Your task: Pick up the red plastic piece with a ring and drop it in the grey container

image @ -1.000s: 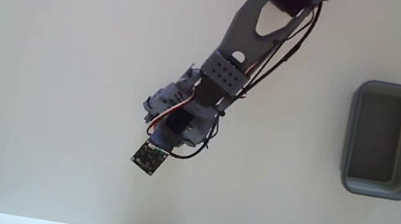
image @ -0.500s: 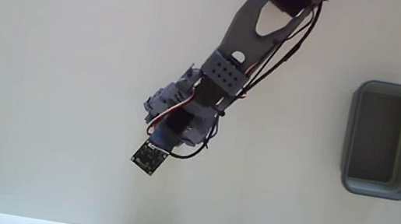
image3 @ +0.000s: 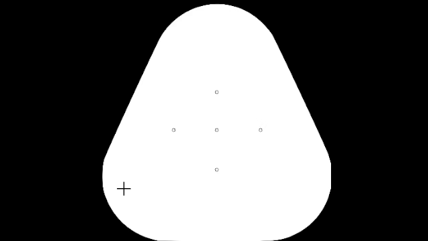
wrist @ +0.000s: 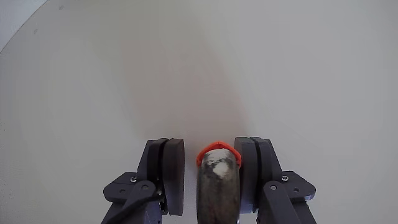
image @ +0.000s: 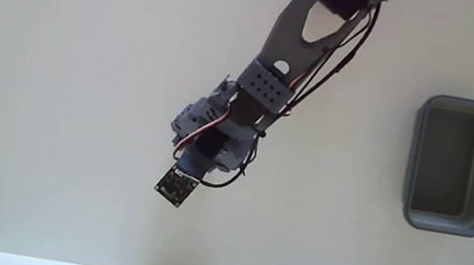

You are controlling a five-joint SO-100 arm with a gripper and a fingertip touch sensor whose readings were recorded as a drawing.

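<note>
The pincer [wrist: 209, 177] stands apart, its jaws flanking the red plastic piece with a ring [wrist: 217, 155], well left of the grey container [image: 454, 165] in the fixed view. The grasp appears to be the step in hand; next it should clamp, lift and carry toward the container.

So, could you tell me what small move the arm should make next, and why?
Probably close the pincer. In the wrist view the red plastic piece sits between the two fingers, against the right one, with a gap on the left, so it is not clamped yet. The grey container lies well off to the right in the fixed view.
</note>
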